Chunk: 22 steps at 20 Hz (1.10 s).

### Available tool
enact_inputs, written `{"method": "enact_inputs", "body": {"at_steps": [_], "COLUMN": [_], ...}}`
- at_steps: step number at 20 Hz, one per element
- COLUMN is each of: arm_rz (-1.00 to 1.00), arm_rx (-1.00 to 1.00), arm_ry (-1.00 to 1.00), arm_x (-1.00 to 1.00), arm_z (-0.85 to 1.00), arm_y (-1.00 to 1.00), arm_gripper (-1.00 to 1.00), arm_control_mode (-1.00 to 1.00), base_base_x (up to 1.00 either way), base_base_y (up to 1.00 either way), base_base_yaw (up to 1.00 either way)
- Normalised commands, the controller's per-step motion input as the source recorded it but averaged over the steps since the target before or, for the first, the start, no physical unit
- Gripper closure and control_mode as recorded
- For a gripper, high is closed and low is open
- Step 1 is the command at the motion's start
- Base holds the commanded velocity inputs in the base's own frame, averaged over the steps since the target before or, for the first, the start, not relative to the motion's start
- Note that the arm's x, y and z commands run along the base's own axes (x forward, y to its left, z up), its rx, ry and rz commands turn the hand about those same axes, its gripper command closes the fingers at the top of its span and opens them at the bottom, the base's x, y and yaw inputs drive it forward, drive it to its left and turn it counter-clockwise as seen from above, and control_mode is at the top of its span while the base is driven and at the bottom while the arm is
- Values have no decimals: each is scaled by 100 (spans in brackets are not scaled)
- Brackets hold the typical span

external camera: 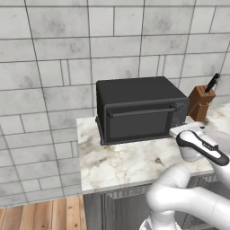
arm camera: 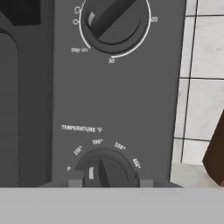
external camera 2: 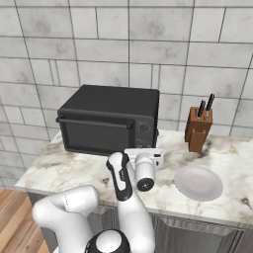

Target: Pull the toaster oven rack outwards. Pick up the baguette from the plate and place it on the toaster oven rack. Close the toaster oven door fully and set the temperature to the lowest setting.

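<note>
The oven [external camera: 139, 110] sits mid-frame on the desk [external camera: 121, 164], door [external camera: 137, 120] shut. At the hand view's bottom centre, the temperature knob [arm camera: 104, 173] looks small, rigid and ridged, best pinched across its rib. The jaws flank it, part open; whether they touch is unclear. The arm reaches forward, hand level.

1. The toaster oven [external camera: 139, 108] before me is matt black, its door window darker and smooth.
2. The bench [external camera: 121, 164] looks like polished veined marble.
3. The knife block [external camera 2: 198, 129] is brown wood.
4. The plate [external camera 2: 198, 183] is smooth white.
</note>
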Motion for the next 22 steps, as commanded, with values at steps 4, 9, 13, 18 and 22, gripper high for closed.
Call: {"method": "enact_inputs", "body": {"at_steps": [4, 9, 13, 18, 22], "arm_rz": [0, 0, 0, 0, 0], "arm_rx": [-10, -19, -23, -22, -20], "arm_ry": [0, 0, 0, 0, 0], "arm_x": [5, 1, 0, 0, 0], "arm_z": [0, 0, 0, 0, 0], "arm_y": [6, 4, 1, 0, 0], "arm_gripper": [100, 100, 100, 100, 100], "arm_control_mode": [-100, -100, -100, -100, -100], "base_base_x": [0, 0, 0, 0, 0], "base_base_y": [0, 0, 0, 0, 0], "base_base_yaw": [0, 0, 0, 0, 0]}}
